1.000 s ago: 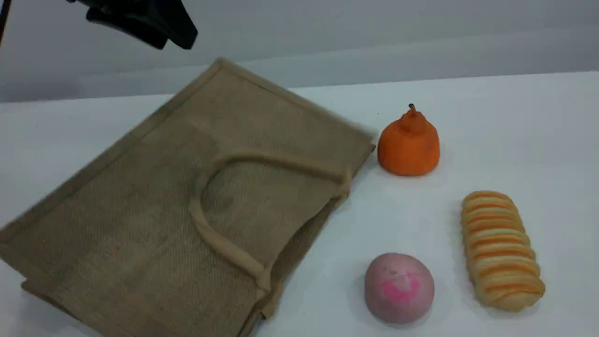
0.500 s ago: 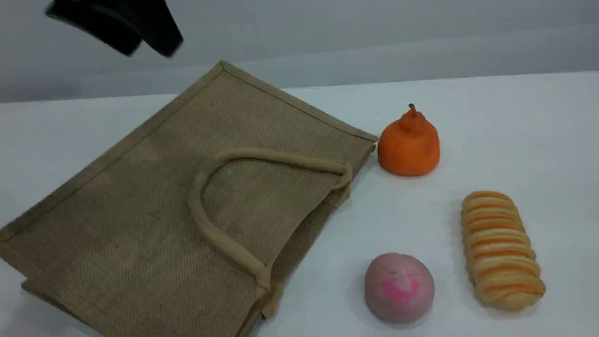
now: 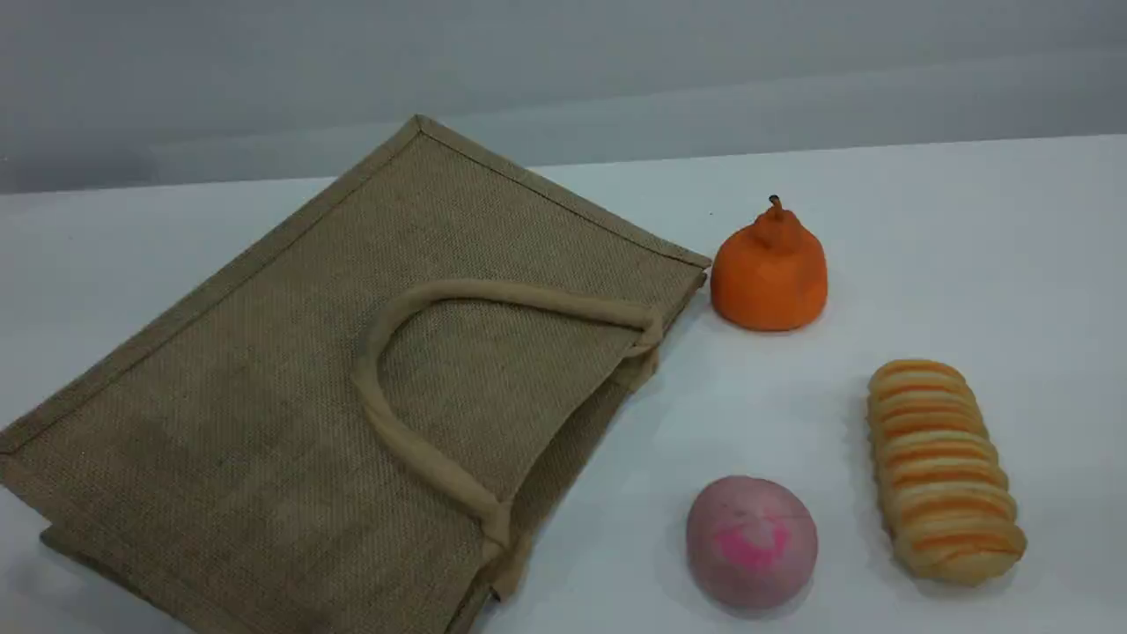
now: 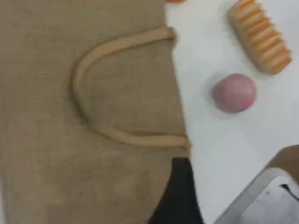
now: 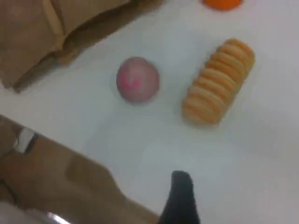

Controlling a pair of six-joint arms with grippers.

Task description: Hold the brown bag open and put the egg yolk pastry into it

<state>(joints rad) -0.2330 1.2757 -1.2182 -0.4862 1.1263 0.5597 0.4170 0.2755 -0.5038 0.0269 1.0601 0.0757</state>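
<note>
The brown bag [image 3: 264, 396] lies flat on the white table, its beige loop handle [image 3: 414, 449] resting on top and its mouth facing the front right. The left wrist view looks down on the bag [image 4: 70, 140] and handle [image 4: 117, 135]. One dark fingertip [image 4: 180, 186] of my left gripper shows above the bag's mouth edge, with nothing on it. My right gripper's fingertip [image 5: 180, 196] hangs over bare table, well short of the bag's corner [image 5: 46, 28]. Neither arm appears in the scene view. The egg yolk pastry is in view.
An orange pear-shaped piece [image 3: 769, 273] stands just right of the bag's far corner. The pink-splotched round egg yolk pastry sits at the front, with a long orange-striped loaf [image 3: 942, 471] to its right. A brown surface [image 5: 56, 186] borders the table's near edge.
The dark left arm at the scene's top left has drifted left and left the view. The bag, blurred a second ago, now lies still.
</note>
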